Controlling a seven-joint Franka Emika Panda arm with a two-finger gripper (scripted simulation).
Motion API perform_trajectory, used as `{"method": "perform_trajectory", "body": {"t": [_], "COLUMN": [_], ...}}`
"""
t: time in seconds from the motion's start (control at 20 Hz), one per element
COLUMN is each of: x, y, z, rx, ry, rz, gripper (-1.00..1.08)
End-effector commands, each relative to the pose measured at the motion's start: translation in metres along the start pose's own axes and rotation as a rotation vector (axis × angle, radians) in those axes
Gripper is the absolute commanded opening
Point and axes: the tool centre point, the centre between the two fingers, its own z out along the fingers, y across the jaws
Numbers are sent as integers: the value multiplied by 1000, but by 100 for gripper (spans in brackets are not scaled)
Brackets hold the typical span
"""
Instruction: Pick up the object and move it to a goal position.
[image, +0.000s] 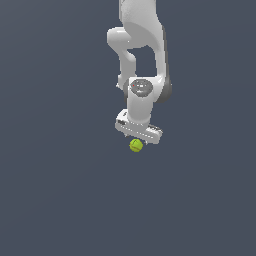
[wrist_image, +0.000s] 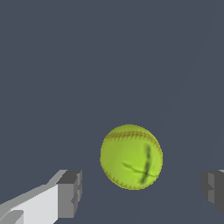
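The object is a small yellow-green ball (image: 136, 145) with thin reddish seam lines, lying on the dark grey floor. In the exterior view my white gripper (image: 138, 139) hangs directly over it, its body just above the ball. In the wrist view the ball (wrist_image: 131, 156) lies between my two fingers (wrist_image: 70, 192), with a clear gap on each side. The gripper (wrist_image: 142, 190) is open and holds nothing. The fingertips just show below the gripper body in the exterior view.
A plain dark grey floor (image: 60, 190) spreads all around the ball. My white arm (image: 142, 45) rises from the gripper toward the top of the exterior view. No other object shows.
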Motion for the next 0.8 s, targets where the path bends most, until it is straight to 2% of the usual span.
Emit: {"method": "perform_trajectory", "body": {"t": [0.0, 0.3, 0.75], "x": [-1, -1, -2], "y": [0, 0, 1], "z": [1, 6, 45], "rx": [0, 0, 0], "ry": [1, 1, 1], "rz": [11, 7, 11], "gripper": [100, 100, 100]}}
